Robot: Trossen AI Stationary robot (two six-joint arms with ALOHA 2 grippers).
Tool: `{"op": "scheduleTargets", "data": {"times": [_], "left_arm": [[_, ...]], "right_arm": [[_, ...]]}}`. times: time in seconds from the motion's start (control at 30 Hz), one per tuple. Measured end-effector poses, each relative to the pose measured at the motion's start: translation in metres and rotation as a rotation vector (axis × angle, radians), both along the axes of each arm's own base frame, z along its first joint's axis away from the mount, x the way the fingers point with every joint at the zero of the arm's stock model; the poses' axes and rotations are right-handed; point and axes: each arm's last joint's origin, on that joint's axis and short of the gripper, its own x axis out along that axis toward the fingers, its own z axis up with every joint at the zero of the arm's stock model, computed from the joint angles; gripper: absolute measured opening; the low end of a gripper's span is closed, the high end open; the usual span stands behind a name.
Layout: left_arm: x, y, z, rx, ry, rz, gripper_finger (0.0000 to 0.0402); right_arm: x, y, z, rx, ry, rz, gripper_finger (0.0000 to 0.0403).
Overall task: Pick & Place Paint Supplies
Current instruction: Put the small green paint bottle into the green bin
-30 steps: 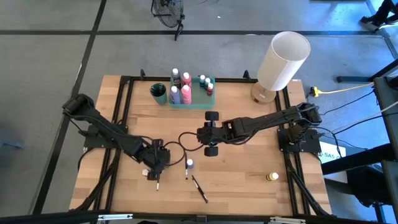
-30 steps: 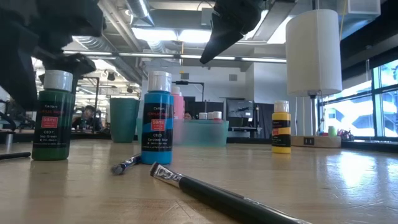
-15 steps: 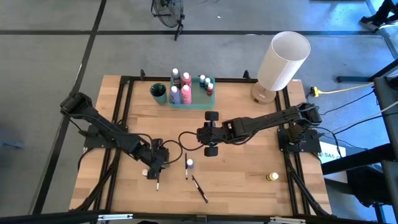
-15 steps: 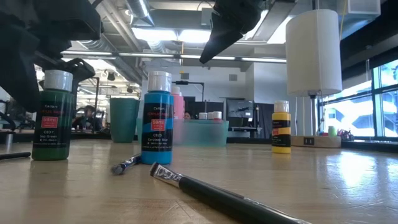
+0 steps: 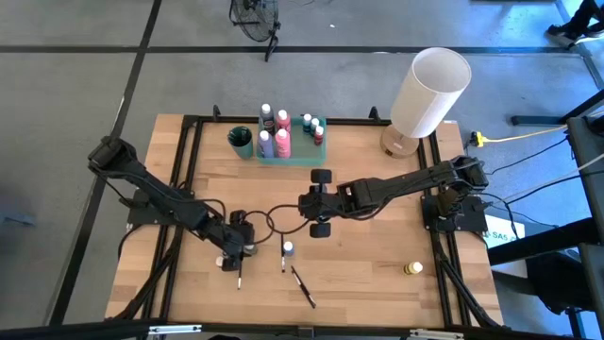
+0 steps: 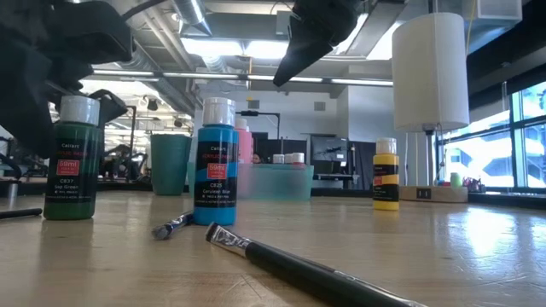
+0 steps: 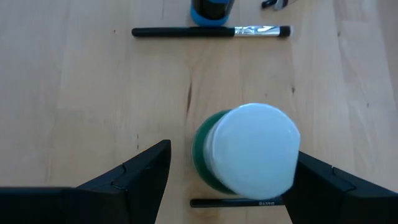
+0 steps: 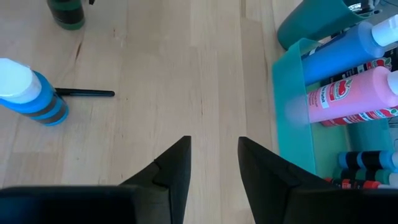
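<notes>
A green paint bottle (image 7: 249, 152) with a white cap stands upright on the table, between the two fingers of my open left gripper (image 7: 233, 152). The cap is close to one finger; whether it touches, I cannot tell. In the high view the left gripper (image 5: 241, 249) is at the table's near left. A blue bottle (image 5: 288, 248) stands to its right, with a thin dark brush (image 5: 282, 261) lying beside it. My right gripper (image 5: 307, 203) hangs above the table's middle, open, with nothing between its fingers (image 8: 214, 155).
A green tray (image 5: 293, 154) with several bottles and a teal cup (image 5: 242, 142) stand at the far edge. A white lamp (image 5: 429, 94) is far right. A yellow bottle (image 5: 413, 269) stands near right. Brushes lie at the near middle (image 5: 303, 286) and beside the green bottle (image 5: 239, 277).
My left gripper has sunk toward the table and tipped to point less steeply down, coming in around the green bottle. It has stayed open. The bottle has not moved.
</notes>
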Motion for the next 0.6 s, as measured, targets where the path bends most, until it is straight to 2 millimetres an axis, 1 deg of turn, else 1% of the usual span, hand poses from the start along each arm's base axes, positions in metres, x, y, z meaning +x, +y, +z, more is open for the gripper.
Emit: {"op": "scheduleTargets", "data": {"times": [0.1, 0.6], "left_arm": [[-0.0012, 0.0015, -0.0032, -0.017, -0.007, 0.004, 0.0267], [0.0002, 0.0025, -0.0028, -0.019, -0.014, -0.006, 0.0263]], "right_arm": [[0.0002, 0.0001, 0.0002, -0.002, -0.002, 0.003, 0.0134], [0.0011, 0.0003, 0.0008, -0.001, -0.013, 0.005, 0.0134]]}}
